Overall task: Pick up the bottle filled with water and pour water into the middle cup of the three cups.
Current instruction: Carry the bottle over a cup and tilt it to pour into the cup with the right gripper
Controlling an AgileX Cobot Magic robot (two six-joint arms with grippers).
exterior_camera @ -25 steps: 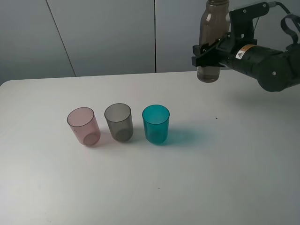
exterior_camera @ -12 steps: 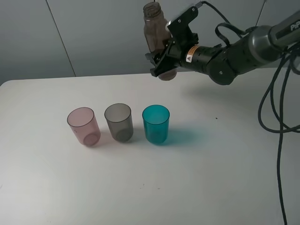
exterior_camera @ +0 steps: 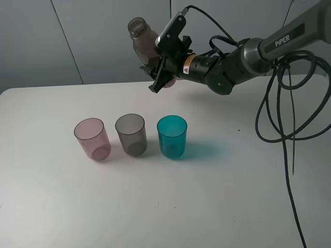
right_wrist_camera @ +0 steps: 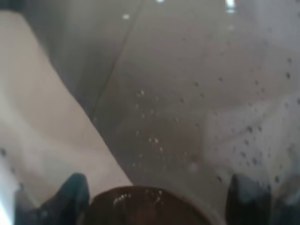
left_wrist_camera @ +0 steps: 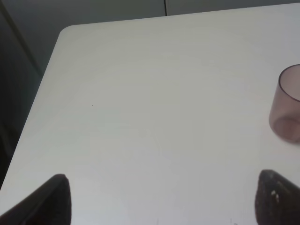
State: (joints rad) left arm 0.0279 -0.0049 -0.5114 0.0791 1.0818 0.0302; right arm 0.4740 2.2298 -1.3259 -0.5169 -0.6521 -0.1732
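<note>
My right gripper (exterior_camera: 161, 67) is shut on the smoky brown-grey bottle (exterior_camera: 145, 44) and holds it in the air, tilted with its open neck to the upper left, behind and above the cups. The bottle fills the right wrist view (right_wrist_camera: 187, 117), its wall dotted with droplets. The three cups stand in a row on the white table: pink (exterior_camera: 92, 139), the smoky grey middle cup (exterior_camera: 131, 135) and teal (exterior_camera: 171, 136). My left gripper (left_wrist_camera: 159, 201) shows only its two dark fingertips, spread wide and empty; the pink cup (left_wrist_camera: 287, 104) sits beyond it.
The white table (exterior_camera: 207, 206) ends at a grey panelled wall behind. Black cables (exterior_camera: 289, 103) hang from the right arm over the table's right side. The table's rounded corner (left_wrist_camera: 65, 33) shows in the left wrist view.
My right arm has carried the bottle leftward from the far right to above and behind the cups, and tilted it to the left. The cups have not moved.
</note>
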